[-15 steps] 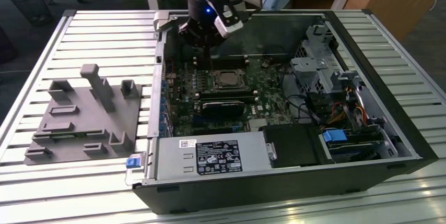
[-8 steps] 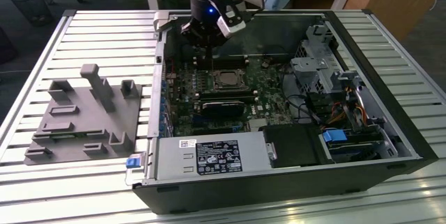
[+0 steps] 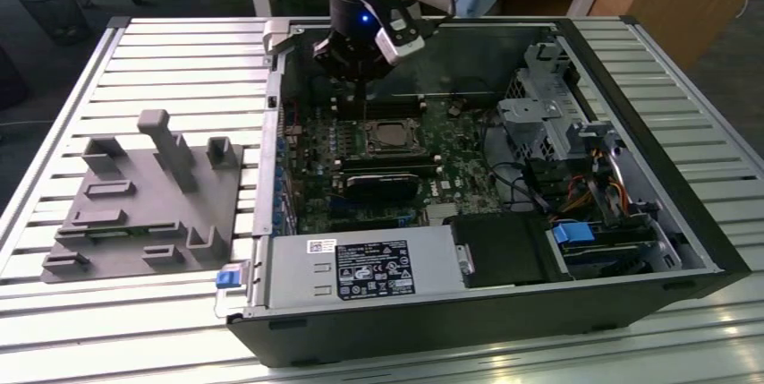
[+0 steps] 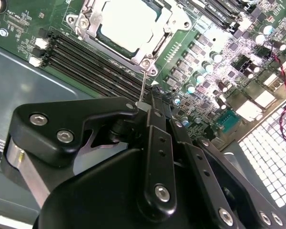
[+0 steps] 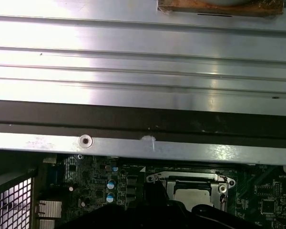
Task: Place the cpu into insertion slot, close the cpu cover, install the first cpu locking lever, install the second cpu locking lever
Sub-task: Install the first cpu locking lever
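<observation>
Presently, the cpu point(image 4: 128, 24) is seen seated in the insertion slot point(image 3: 368, 136) on the green motherboard point(image 4: 214, 71). The cpu cover point(image 4: 155, 45) is judged to be lowered flat around it, so the first two steps appear completed. In the second wrist view, the fingers of the tool point(image 4: 149, 98) are drawn together, and a thin wire locking lever point(image 4: 142, 83) runs from the socket corner to the tool tip. Whether the wire is pinched or merely pressed cannot be told. In the exterior view, the tool is positioned at 12 o'clock of the slot, inside the open computer case point(image 3: 668, 250), which is carried on the slatted surface point(image 3: 143, 53). A lever step is judged to be in hand, but whether it is the first or the second cannot be determined. This step calls for the wire to be swung down beside the cover and hooked under its catch, with force kept off the neighbouring board components.
</observation>
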Robot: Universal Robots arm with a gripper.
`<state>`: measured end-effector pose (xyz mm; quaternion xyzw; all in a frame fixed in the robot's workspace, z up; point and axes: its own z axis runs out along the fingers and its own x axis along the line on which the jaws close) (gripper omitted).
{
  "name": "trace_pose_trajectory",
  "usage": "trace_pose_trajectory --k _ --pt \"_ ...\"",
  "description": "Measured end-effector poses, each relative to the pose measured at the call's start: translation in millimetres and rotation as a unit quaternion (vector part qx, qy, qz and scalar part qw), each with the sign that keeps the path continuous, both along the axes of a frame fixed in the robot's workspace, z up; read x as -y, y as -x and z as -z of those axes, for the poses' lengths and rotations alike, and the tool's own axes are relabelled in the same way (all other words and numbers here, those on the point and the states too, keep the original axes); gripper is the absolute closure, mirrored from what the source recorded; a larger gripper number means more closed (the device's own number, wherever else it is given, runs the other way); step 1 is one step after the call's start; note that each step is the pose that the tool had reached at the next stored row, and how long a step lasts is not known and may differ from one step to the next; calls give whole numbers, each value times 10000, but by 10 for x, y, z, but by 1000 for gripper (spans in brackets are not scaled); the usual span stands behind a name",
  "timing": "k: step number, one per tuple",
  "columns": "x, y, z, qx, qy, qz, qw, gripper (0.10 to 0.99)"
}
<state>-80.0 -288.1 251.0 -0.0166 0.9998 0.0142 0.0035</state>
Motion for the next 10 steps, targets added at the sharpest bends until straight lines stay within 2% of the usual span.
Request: trace_pose_trajectory --k 10 --pt "0 -94 7 -1 0 3 10000 980"
